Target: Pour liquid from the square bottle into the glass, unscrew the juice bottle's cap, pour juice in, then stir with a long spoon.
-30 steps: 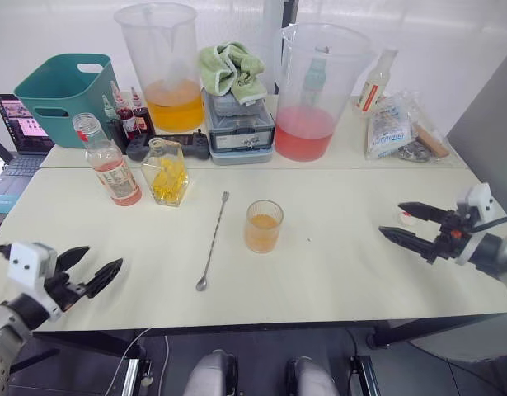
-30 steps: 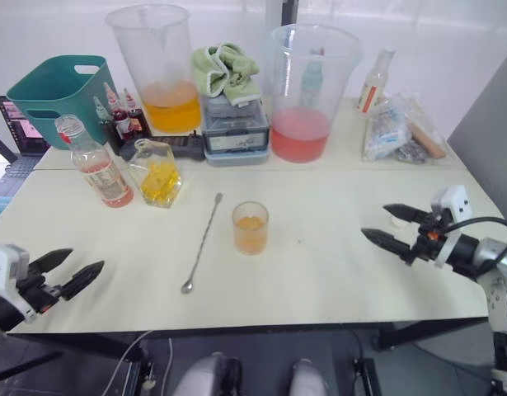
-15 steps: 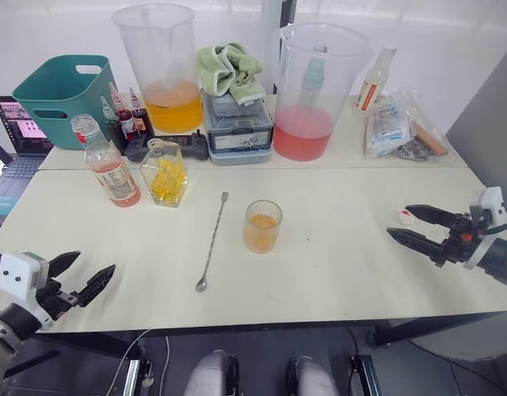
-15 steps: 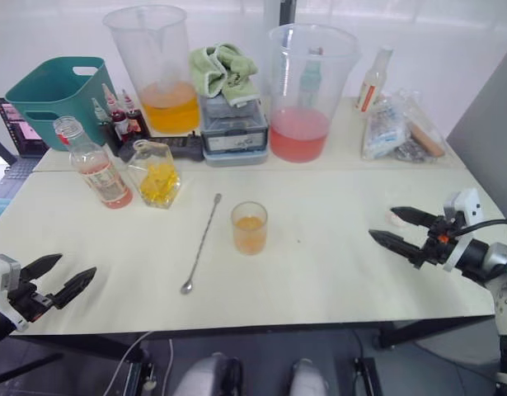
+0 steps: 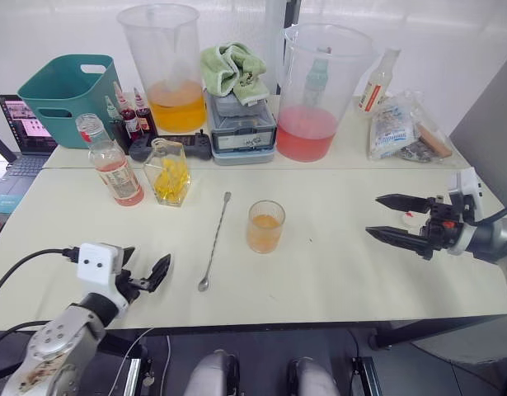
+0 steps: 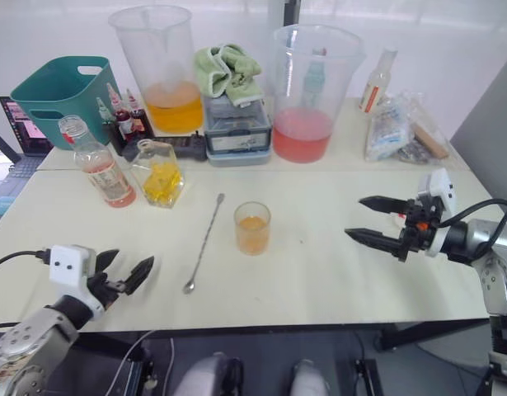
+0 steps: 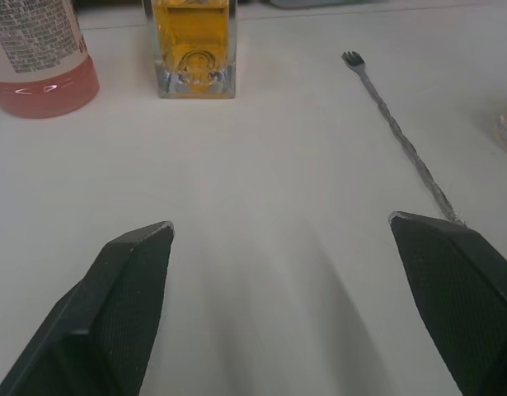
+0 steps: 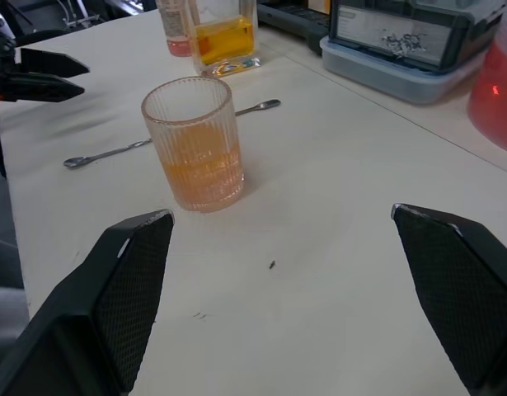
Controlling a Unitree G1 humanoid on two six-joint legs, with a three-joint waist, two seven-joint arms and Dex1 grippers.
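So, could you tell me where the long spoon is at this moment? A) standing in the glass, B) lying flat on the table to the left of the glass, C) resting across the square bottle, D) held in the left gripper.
B: the long spoon lies flat on the table, left of the glass, and both the left gripper and the right gripper are open and empty.
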